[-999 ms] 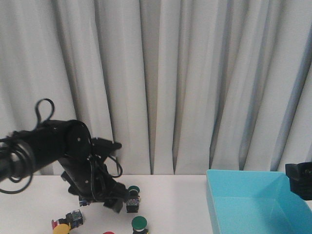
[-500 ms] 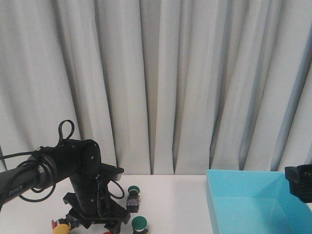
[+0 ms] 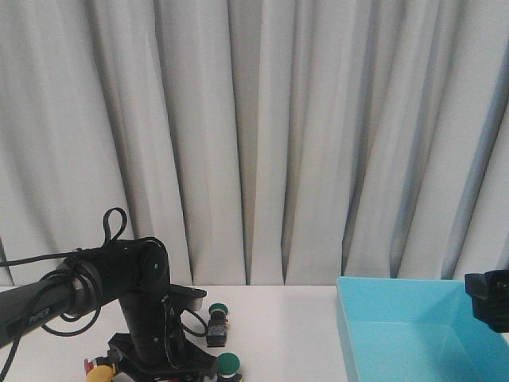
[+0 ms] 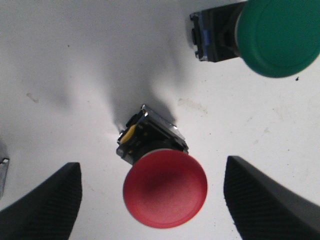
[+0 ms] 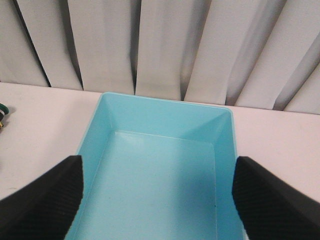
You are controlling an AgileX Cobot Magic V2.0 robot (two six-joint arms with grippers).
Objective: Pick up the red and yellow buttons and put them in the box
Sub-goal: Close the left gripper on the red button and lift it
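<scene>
- On my left wrist camera I see the left hand (image 4: 152, 200) wide open, with one dark finger (image 4: 42, 205) on each side of a red button (image 4: 162, 182); neither finger touches it, and the hand holds nothing.
- The red button stands upright on the white surface (image 4: 65, 60), its round cap towards the hand and its dark body (with a small yellow part on it) beneath it.
- A green button (image 4: 265, 32) also stands upright, apart from the red one, beyond it in the same picture.
- In the front camera the left arm (image 3: 139, 302) leans low over the surface at the near left and covers the red button, so I cannot see it there.
- Just beside the arm I see a yellow button (image 3: 99, 372) at the lower edge, a green-capped switch (image 3: 229, 365) to the right of the arm, and another green-capped switch (image 3: 217, 322) a little further back.
- The right hand (image 5: 157, 200) is also open and holds nothing; its two fingers frame the box (image 5: 100, 130), which I look into from above.
- The box (image 3: 354, 318) stands on the right side of the surface, well apart from the buttons, and I see nothing inside it.
</scene>
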